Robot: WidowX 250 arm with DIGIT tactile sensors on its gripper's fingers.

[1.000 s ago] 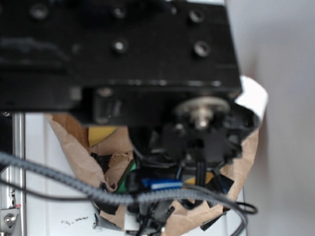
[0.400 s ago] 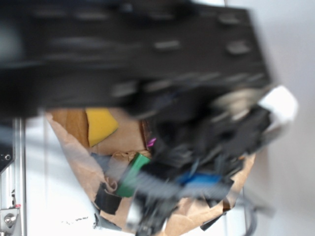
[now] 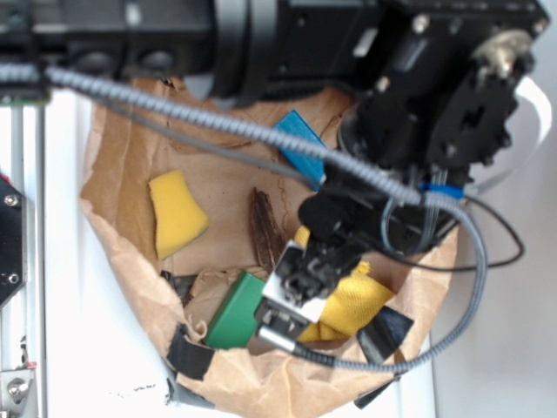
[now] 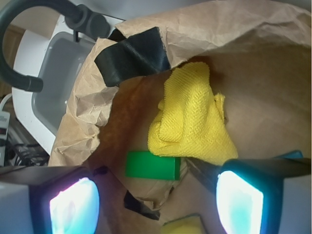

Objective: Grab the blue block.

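Arm has swung clear since a second ago, exposing the blue block (image 3: 302, 146) at the far side of the brown paper (image 3: 122, 174). Gripper (image 4: 156, 204) spread, empty, over the green block (image 4: 152, 165) and yellow cloth (image 4: 192, 117); grab not yet made.

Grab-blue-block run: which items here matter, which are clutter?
Job:
- flat bright-blue rectangular block
- black gripper, jaws apart, nothing between them

Clutter:
- green rectangular block
- yellow sponge
- crumpled yellow cloth
- dark brown strip
- brown paper

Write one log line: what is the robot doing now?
claw: open, empty | blue block: on brown paper, not grabbed | below claw: yellow cloth, green block
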